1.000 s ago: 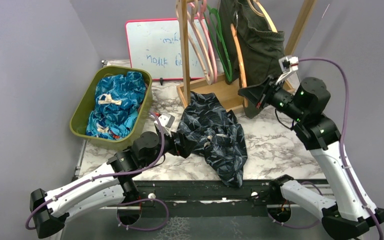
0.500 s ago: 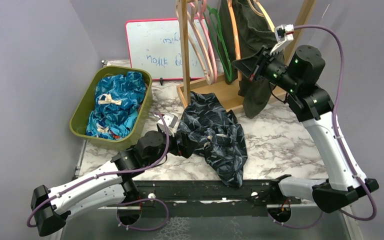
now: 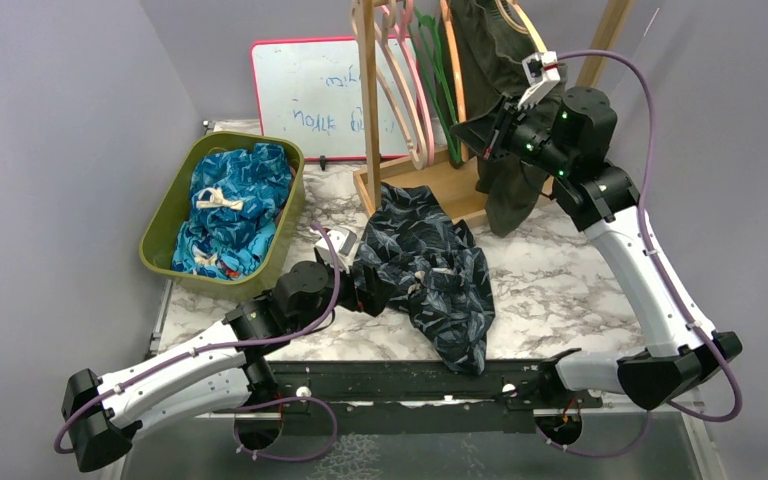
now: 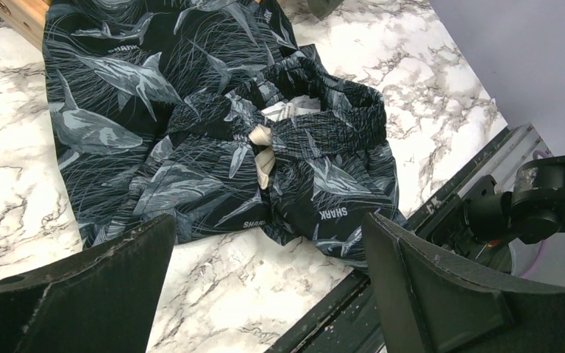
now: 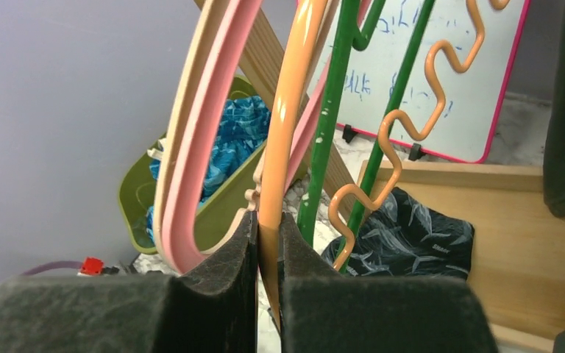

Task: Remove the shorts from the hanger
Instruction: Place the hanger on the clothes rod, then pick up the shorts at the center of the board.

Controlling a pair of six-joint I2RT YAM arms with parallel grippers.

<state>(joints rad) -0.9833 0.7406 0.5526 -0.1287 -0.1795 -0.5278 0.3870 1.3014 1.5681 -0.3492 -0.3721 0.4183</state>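
Olive shorts (image 3: 510,195) hang beside orange hanger (image 5: 294,88) pinched by right gripper (image 5: 267,224)

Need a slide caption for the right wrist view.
Right gripper clamped on the orange hanger, pink hangers and green hanger alongside.

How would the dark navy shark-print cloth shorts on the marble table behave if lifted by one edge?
Probably floppy: the dark navy shark-print cloth shorts lie crumpled in soft folds, so they would likely drape and sag. The loose cream drawstring would probably dangle.
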